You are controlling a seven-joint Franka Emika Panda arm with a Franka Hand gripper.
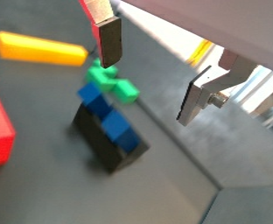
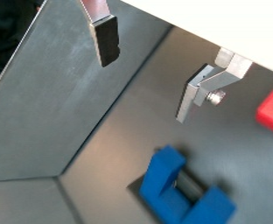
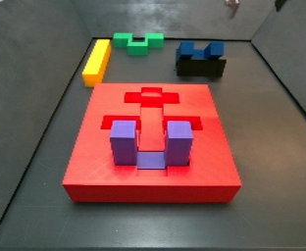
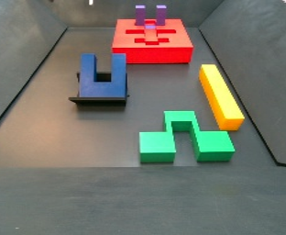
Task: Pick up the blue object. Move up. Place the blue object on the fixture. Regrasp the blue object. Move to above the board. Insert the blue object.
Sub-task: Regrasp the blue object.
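The gripper (image 2: 150, 74) hung with its silver fingers apart and empty, above the small dark-blue U-shaped block (image 4: 103, 76), which rested on the dark rectangular fixture (image 4: 100, 96), left of centre in a side view.

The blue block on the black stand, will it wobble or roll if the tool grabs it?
Probably not roll: the blue object has flat faces and square prongs. It looks rigid. It stands upright on the fixture, so likely steady. The tool hangs open above, apart from it.
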